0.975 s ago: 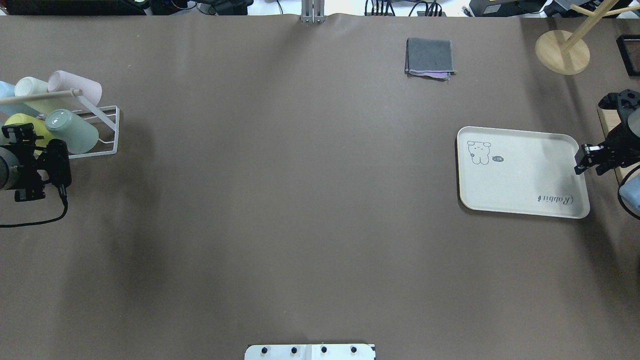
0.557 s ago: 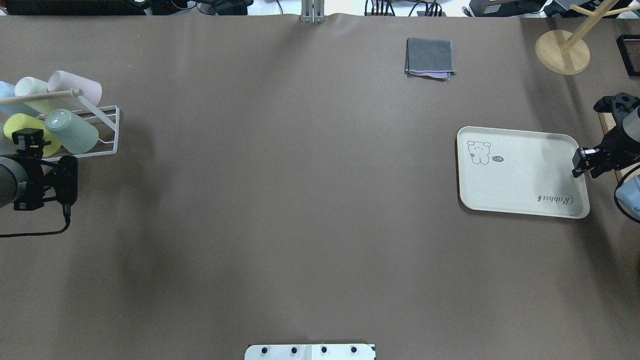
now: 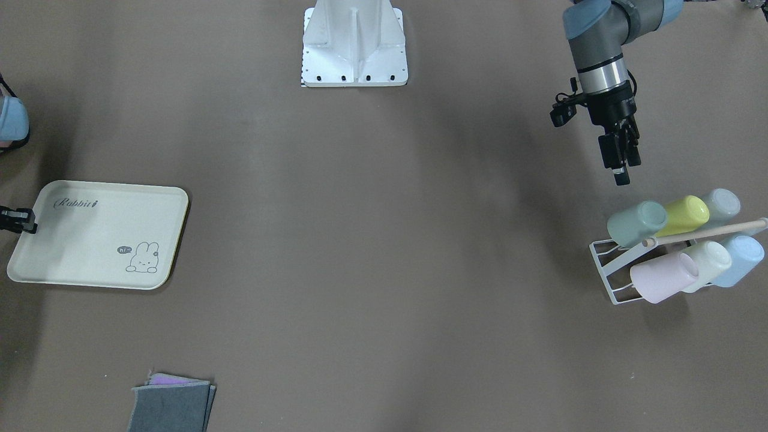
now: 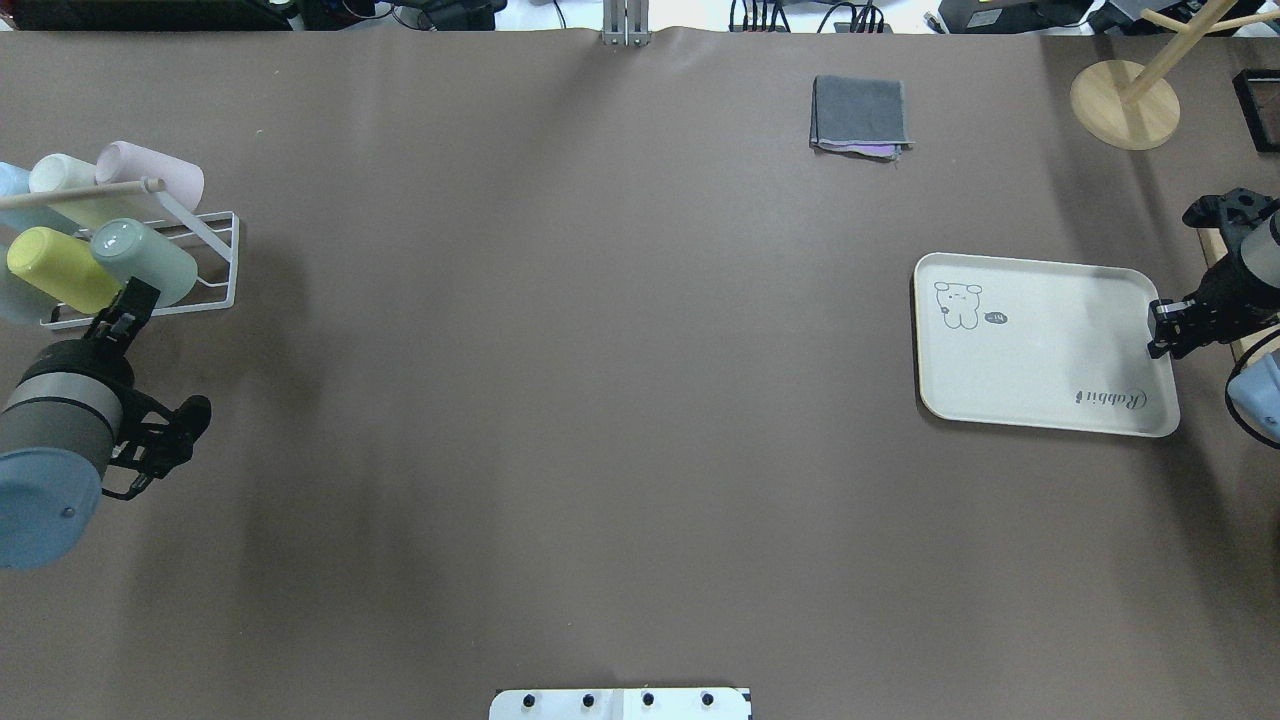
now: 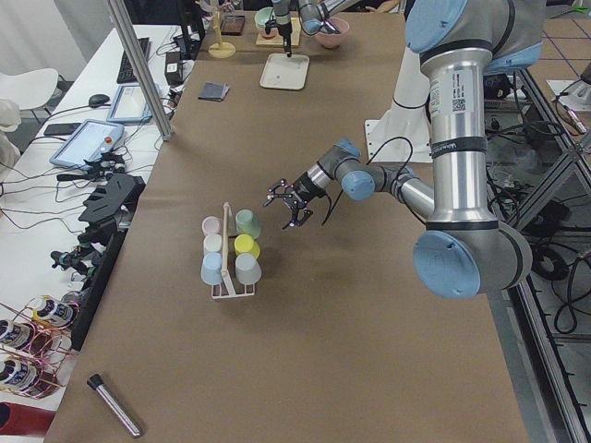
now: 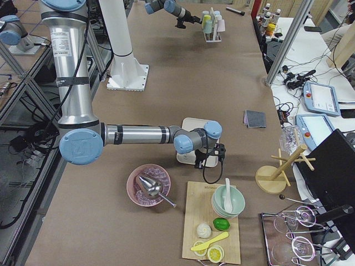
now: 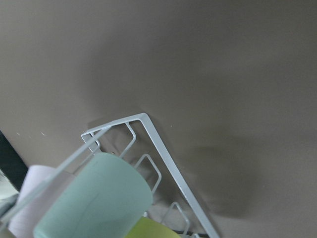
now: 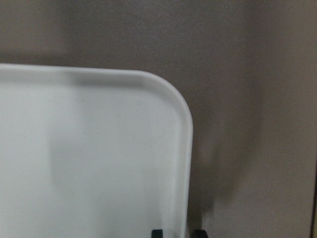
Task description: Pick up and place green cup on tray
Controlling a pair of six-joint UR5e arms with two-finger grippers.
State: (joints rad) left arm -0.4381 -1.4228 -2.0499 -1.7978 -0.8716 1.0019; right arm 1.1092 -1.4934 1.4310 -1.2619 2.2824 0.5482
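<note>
Overhead exterior view: the left gripper (image 4: 138,296) is at the left edge of the frame, finger spacing not determinable, with its tip just below the green cup (image 4: 150,262). The cup rests tilted on the white rack (image 4: 234,260), long axis running upper left to lower right, roughly crosswise to the gripper's pointing direction. The tray (image 4: 1040,370) lies well apart at the frame's right, where the right gripper (image 4: 1158,328) has its fingers apart at the tray's edge.
</note>
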